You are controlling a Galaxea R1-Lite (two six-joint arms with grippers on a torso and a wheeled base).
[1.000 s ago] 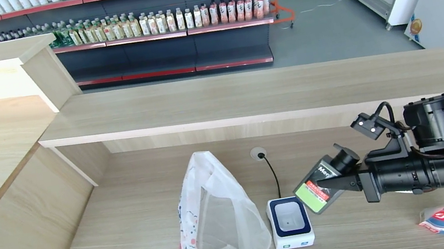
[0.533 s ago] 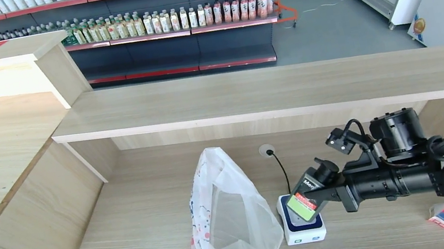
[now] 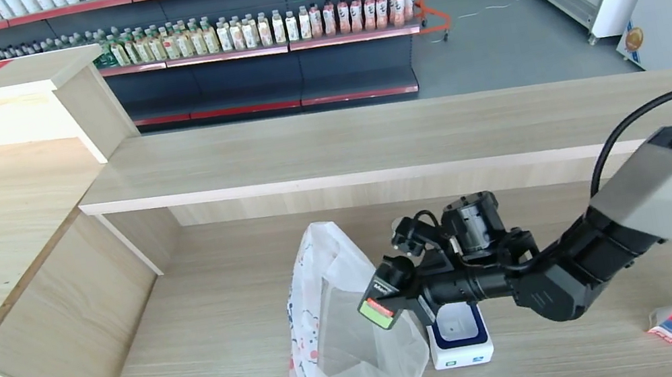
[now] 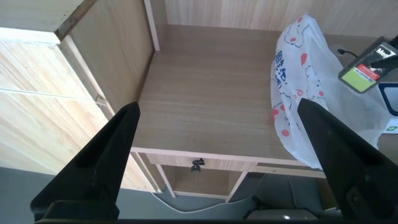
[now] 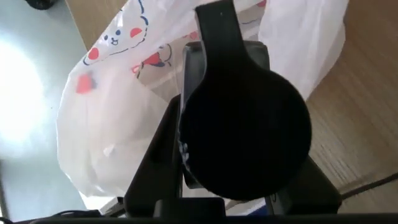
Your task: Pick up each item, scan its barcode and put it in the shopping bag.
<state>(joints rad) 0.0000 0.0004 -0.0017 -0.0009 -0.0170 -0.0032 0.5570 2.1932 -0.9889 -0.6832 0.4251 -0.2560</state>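
1. Black-capped bottle (image 3: 375,308) has been carried off the barcode scanner (image 3: 461,339) to the white shopping bag (image 3: 312,332) mouth.
2. It is gripped firmly by the right pincer (image 3: 398,293); a drop is judged next.
3. Left pincer (image 4: 219,124) is held wide apart, empty.

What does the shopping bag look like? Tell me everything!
The shopping bag is thin, crinkly white plastic, partly see-through, with little red and blue pictures. It stands open on the wooden counter, close beside the white scanner. The right pincer holds a dark bottle at its open mouth.
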